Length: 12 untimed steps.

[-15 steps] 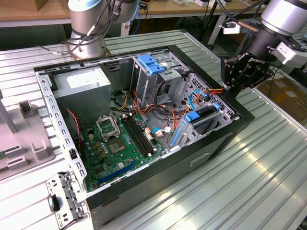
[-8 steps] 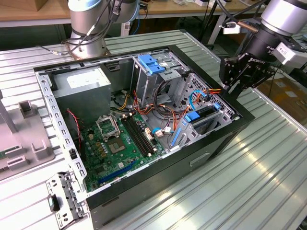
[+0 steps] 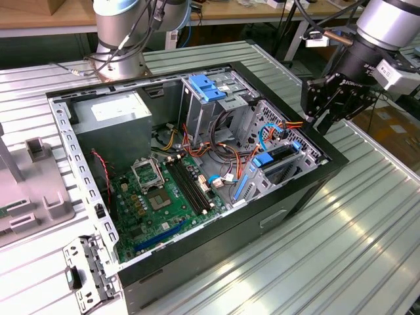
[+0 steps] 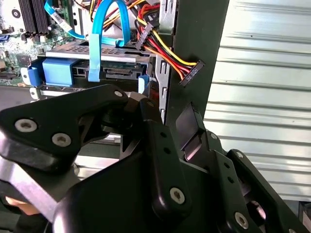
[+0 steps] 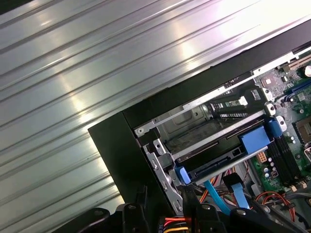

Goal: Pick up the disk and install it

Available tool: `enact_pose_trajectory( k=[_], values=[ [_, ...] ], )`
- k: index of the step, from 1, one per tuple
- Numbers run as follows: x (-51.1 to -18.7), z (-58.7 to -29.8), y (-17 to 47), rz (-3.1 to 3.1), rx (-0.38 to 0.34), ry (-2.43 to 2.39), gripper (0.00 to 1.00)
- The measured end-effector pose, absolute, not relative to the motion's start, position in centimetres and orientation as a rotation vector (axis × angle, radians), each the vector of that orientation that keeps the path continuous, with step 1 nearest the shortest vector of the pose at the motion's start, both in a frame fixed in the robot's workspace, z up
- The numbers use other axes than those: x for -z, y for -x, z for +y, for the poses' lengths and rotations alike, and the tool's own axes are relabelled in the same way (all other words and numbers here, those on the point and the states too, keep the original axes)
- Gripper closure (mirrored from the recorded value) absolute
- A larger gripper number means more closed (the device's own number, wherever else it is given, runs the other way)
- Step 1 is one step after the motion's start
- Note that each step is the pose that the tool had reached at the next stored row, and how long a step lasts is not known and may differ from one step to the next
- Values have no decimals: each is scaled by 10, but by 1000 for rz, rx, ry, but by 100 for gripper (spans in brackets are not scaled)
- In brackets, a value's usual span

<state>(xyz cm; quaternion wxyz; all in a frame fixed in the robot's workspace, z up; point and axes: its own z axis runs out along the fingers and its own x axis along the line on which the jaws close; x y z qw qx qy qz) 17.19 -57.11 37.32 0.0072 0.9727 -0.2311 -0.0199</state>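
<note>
The disk (image 3: 284, 156) stands on edge inside a drive bay at the corner of the open computer case (image 3: 308, 190), on the exterior view's right, with its blue side rails showing. In both wrist views its connector edge (image 4: 115, 73) (image 5: 218, 163) faces out of the bay, and a blue flat cable (image 4: 94, 58) hangs across it. My gripper (image 3: 326, 118) hovers above and just outside that corner of the case, apart from the disk. It is open and nothing sits between its black fingers (image 4: 151, 145).
Red, yellow and black power wires (image 4: 167, 58) end in a loose black plug beside the bay. A grey power supply box (image 3: 111, 121) and an upright cage with a blue latch (image 3: 207, 88) fill the case's far side. Ribbed metal tabletop (image 3: 354, 243) surrounds the case.
</note>
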Motion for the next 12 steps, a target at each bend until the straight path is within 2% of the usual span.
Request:
enact_pose_trajectory(
  k=[12],
  values=[
    [-368,-566,-178,-868,64,-3006,58]
  ],
)
